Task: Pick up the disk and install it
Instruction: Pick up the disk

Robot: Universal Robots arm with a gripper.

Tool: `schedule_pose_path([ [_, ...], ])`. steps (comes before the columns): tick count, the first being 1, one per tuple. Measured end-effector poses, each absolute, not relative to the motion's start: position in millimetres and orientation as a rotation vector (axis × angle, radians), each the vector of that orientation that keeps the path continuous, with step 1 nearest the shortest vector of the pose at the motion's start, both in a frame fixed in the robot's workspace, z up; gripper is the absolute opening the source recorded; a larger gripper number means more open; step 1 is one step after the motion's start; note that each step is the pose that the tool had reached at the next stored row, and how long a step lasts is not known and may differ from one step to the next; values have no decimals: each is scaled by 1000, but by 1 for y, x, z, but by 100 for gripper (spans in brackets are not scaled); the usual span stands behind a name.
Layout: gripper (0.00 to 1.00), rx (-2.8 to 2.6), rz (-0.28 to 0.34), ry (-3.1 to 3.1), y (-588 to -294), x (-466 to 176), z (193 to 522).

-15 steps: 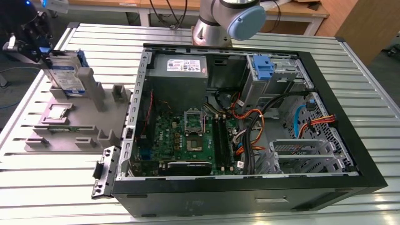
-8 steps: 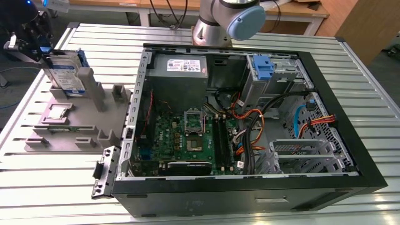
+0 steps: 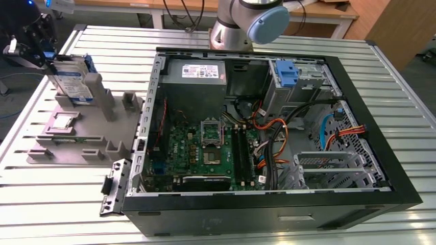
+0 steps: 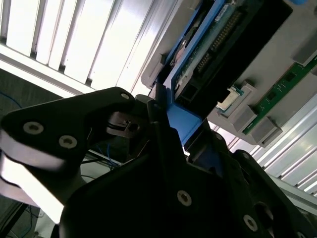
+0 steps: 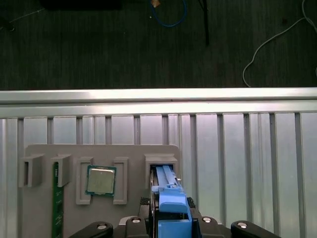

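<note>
Exterior view: disk [image 3: 73, 77] stands on edge in a slot at the back corner of the grey holder block [image 3: 81, 133], label face toward the camera; holder block sits on the slatted table [image 3: 61, 204] near its edge on the exterior view's left, just beside the open case; gripper [image 3: 48, 58] sits at the disk's upper edge, on the side away from the case.
First wrist view: gripper [image 5: 171, 223] straddles the disk's [image 5: 167, 183] blue rail; jaws part open, black fingers [image 5: 194, 218] against both sides of the rail, so it has hold of the disk; disk's lower end seated in the holder slot.
Second wrist view: same grip from the side; blue rail of the disk [image 4: 213, 47] runs into the gripper [image 4: 181, 124].
CPU chip [image 5: 100, 179] lies flat in the neighbouring recess; green memory stick [image 5: 57, 203] in the slot beyond it, apart from the disk.
</note>
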State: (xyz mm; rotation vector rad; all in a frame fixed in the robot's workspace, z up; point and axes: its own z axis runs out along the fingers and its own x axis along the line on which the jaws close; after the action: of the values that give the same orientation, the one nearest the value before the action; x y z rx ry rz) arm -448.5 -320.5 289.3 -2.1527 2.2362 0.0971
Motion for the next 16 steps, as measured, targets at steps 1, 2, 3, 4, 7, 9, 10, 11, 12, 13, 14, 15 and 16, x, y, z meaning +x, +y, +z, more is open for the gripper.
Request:
schedule_pose_path([
  [1, 42, -2153, 96, 2236, -321, -449, 289],
  [2, 37, -2153, 96, 2237, -320, -449, 289],
  [3, 37, -2154, 95, 2237, -320, -449, 289],
  [4, 37, -2154, 94, 2238, -321, -449, 289],
  [7, 37, -2155, 92, 2239, -321, -449, 289],
  [9, 37, -2155, 91, 2239, -320, -449, 289],
  [10, 37, -2155, 91, 2239, -321, -449, 289],
  [11, 37, -2157, 91, 2237, -321, -449, 289],
  [12, 37, -2166, 91, 2229, -321, -449, 289],
  [13, 37, -2176, 91, 2220, -321, -449, 289],
  [14, 37, -2186, 91, 2210, -321, -449, 289],
  [15, 37, -2191, 91, 2205, -322, -449, 289],
  [16, 37, -2193, 91, 2204, -322, -449, 289],
])
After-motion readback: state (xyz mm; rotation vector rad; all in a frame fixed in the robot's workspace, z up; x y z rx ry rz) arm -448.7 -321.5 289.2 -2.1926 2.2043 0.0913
